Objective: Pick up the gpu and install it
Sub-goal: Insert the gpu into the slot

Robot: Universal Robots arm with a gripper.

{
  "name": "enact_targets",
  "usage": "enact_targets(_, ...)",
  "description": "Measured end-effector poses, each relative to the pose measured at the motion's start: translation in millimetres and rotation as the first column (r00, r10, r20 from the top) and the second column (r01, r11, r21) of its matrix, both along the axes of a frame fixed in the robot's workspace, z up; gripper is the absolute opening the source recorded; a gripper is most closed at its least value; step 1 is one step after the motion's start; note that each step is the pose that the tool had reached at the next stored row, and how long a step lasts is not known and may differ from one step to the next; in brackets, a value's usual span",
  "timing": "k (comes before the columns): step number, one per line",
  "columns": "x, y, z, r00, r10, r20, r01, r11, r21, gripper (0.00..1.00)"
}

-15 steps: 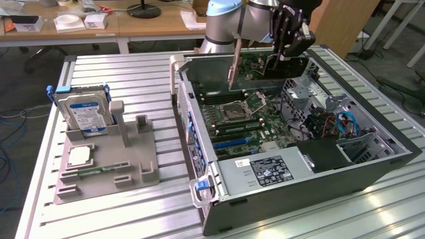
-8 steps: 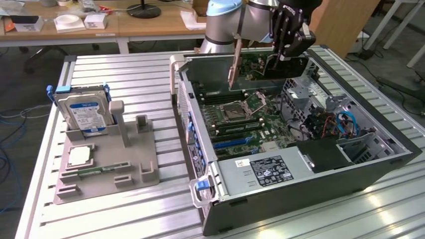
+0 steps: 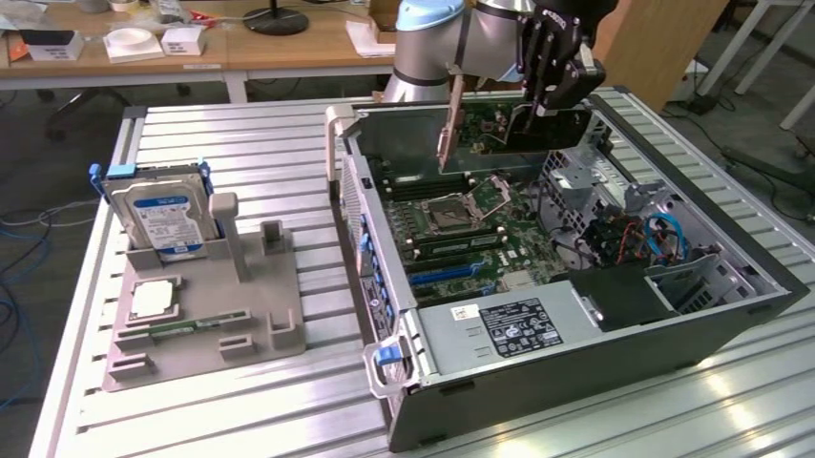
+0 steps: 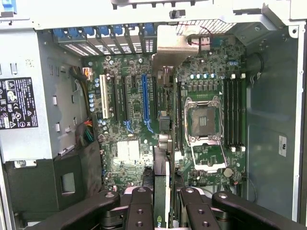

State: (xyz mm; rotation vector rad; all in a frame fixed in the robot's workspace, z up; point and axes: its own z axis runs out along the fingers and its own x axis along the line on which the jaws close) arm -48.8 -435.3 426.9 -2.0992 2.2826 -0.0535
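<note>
gpu [image 3: 491,124]: green board, silver bracket. hand [image 3: 545,103]: black. motherboard [image 3: 465,234]: green, blue and white slots. hard drive [image 3: 156,218]: silver, blue-white label. bench [image 3: 242,143]: silver, ribbed. holder [image 3: 248,315]: grey. case [image 3: 574,372]: black.

On table [image 3: 229,143]: case [image 3: 574,382] at the exterior view's right, holder [image 3: 261,315] at the exterior view's left. In holder: drive [image 3: 159,215] upright, chip [image 3: 153,298] flat in front. Over board [image 3: 459,229] inside case: gpu [image 3: 491,124], on edge, in gripper [image 3: 541,107].

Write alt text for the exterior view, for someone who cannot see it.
The robot arm's gripper holds the gpu on edge above an open computer case on a metal table. At the exterior view's left, a grey stand carries a hard drive and a square chip.
</note>
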Motion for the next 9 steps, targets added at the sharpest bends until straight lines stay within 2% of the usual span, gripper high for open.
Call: enact_targets(9,-0.5,0.1,-2.2,0.9999,0.015,-0.0005,-0.015,0.9999,0.0009,0.26)
